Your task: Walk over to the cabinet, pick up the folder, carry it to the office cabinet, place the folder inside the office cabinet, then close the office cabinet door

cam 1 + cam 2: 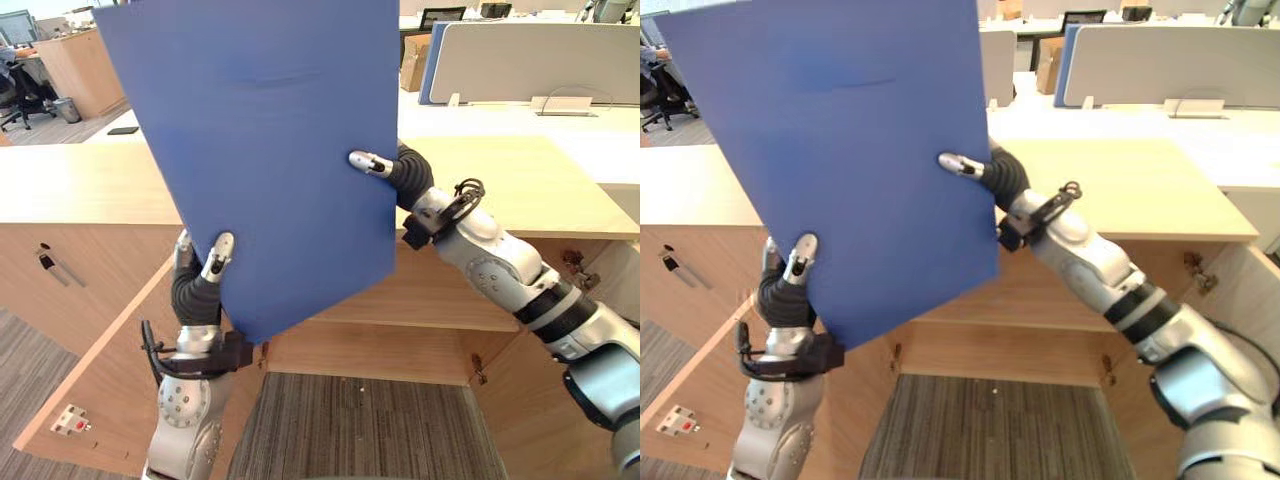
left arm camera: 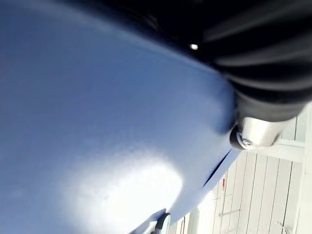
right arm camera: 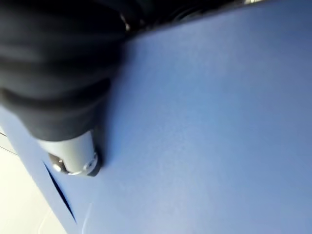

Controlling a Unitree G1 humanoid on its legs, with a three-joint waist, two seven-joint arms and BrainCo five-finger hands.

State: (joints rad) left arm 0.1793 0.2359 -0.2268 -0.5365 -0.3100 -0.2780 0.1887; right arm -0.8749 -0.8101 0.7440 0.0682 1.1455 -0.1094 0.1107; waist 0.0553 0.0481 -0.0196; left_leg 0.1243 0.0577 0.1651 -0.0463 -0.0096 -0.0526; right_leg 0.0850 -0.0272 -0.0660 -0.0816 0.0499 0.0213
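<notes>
Aloft, tilted folder [image 1: 270, 150], left hand [image 1: 205, 270] pinching low, right hand [image 1: 395, 168] pinching higher

Silver right hand [image 1: 372, 162], dark ribbed cover [image 1: 410, 176]

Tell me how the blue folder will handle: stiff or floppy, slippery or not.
The folder is probably stiff: it stands flat and tilted, held only at its lower edge by the left hand and its side by the right hand. Its smooth, matte face may slip in a pinch.
</notes>
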